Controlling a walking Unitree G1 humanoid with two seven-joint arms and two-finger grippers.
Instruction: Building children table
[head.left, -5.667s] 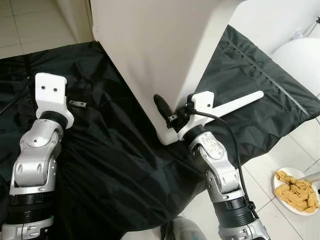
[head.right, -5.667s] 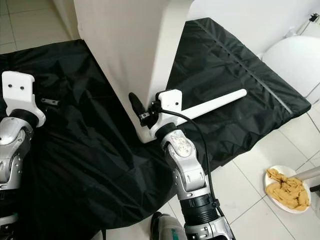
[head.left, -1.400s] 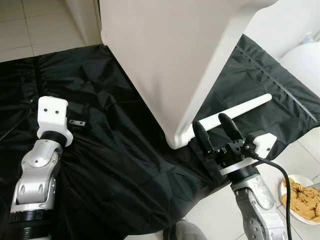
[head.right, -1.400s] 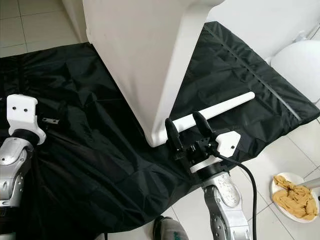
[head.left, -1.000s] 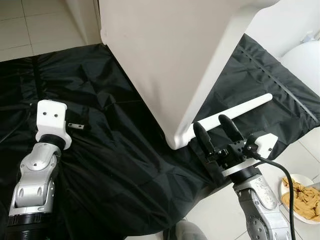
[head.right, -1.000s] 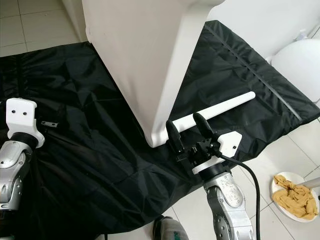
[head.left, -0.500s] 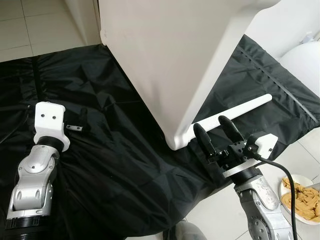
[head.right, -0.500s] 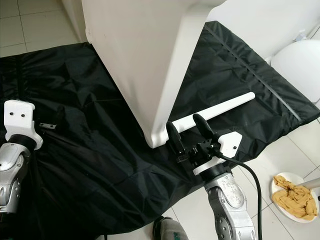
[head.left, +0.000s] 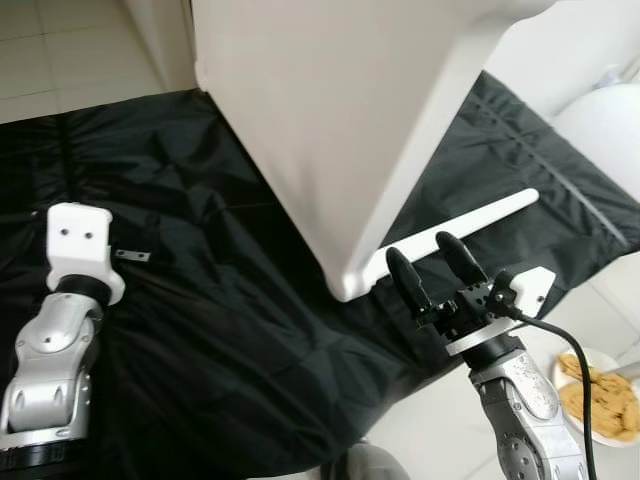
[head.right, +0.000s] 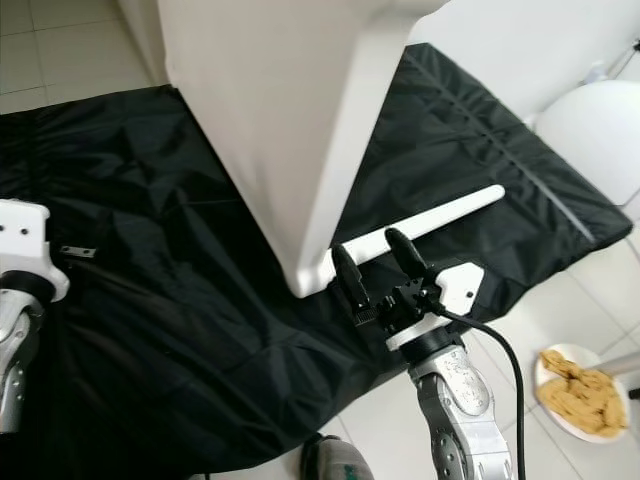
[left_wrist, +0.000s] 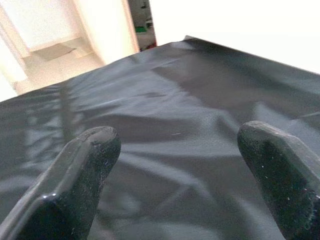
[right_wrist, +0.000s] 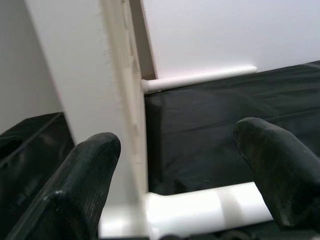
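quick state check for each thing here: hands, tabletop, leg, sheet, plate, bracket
right hand: open, fingers just short of the leg, not gripping
left hand: open, over the sheet
tabletop: tilted on edge, corner on the sheet
leg: lying flat, one end at the tabletop corner
sheet: spread over the work table, wrinkled
plate: on the tiles, holding a tan cloth
bracket: fixed to the left gripper

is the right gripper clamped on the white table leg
No, the right gripper is open, its two black fingers spread apart just short of the white table leg, which lies on the black sheet.
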